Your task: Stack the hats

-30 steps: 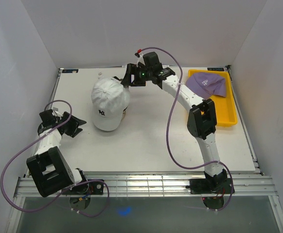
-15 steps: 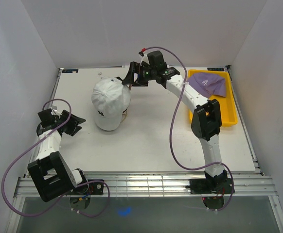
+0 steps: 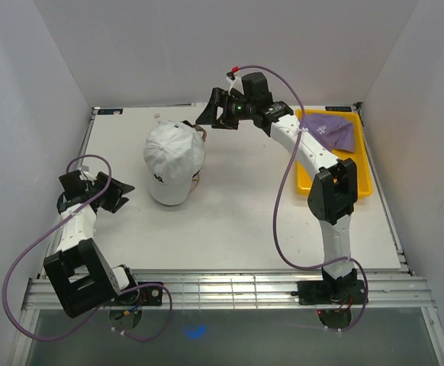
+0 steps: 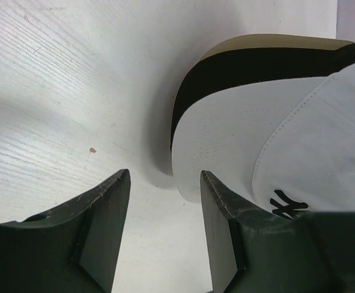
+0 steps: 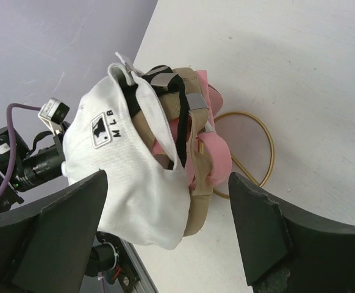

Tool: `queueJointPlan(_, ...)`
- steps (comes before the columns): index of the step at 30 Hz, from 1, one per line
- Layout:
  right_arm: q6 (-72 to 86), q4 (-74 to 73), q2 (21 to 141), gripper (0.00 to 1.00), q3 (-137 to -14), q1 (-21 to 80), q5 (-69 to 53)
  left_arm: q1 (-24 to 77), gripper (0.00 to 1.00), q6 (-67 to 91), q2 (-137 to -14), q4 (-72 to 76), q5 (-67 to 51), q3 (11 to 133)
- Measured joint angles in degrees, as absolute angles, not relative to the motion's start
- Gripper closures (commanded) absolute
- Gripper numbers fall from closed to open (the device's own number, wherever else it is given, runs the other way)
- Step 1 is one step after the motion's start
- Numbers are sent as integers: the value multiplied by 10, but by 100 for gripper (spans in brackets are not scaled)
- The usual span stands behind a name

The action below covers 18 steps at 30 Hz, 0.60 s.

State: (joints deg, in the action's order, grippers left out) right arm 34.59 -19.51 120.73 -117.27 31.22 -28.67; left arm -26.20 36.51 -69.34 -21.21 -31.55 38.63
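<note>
A stack of caps stands on the table's left half with the white cap (image 3: 174,158) on top. The right wrist view shows the white cap (image 5: 135,165) from behind, over tan (image 5: 203,183), black (image 5: 179,101) and pink (image 5: 217,149) layers. The left wrist view shows the white brim (image 4: 238,131) over black (image 4: 257,64) and tan brims. The purple cap (image 3: 326,132) lies in the yellow tray (image 3: 357,181). My right gripper (image 3: 204,123) is open and empty, just behind the stack. My left gripper (image 3: 121,195) is open and empty above the table, left of the brims.
A thin tan loop (image 5: 260,152) lies on the table beside the stack's back. White walls close in the table on three sides. The metal rail (image 3: 222,290) runs along the near edge.
My right arm has pulled back to the right and up from the back of the stack. The left arm has barely moved.
</note>
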Motion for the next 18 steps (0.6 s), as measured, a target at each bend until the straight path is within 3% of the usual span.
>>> queueJointPlan(11,318,-229,1111,15,-1099,265,-264,-262,40,371,-677,-214,-333,402)
queueJointPlan(18,269,-294,981,13,-961,119,-221,-261,40,385,-655,-205,-358,402)
